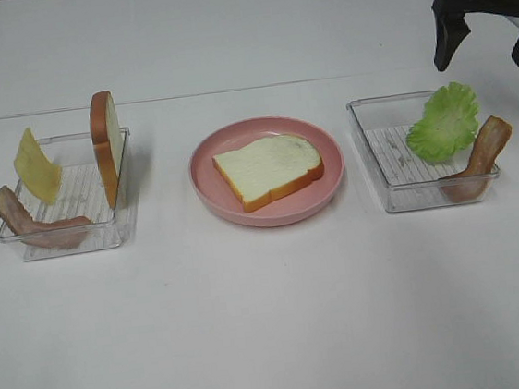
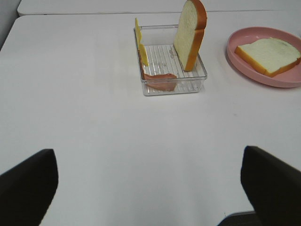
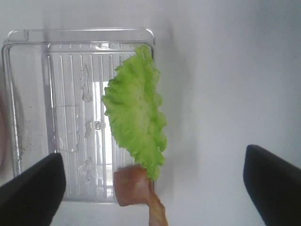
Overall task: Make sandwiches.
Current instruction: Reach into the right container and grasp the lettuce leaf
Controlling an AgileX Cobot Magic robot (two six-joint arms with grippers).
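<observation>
White table point(image 1: 273, 323) is carrying 1 pink plate point(image 1: 211, 176), centre, bearing 1 flat bread slice point(image 1: 268, 168). Left tray point(image 1: 83, 190), 9 o'clock, is holding upright bread slice point(image 1: 106, 146), cheese point(image 1: 36, 167), bacon strip point(image 1: 35, 227); right tray point(image 1: 386, 158), 3 o'clock, lettuce point(image 1: 442, 121), second bacon strip point(image 1: 483, 157). Left gripper point(image 2: 150, 188) and right gripper point(image 1: 485, 57) are gaping wide, empty.

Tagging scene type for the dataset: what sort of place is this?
Probably a lab bench staged for robot trials, not a kitchen: a plain white table, toy lettuce in a clear tray, and a bread slice on a pink plate.
</observation>
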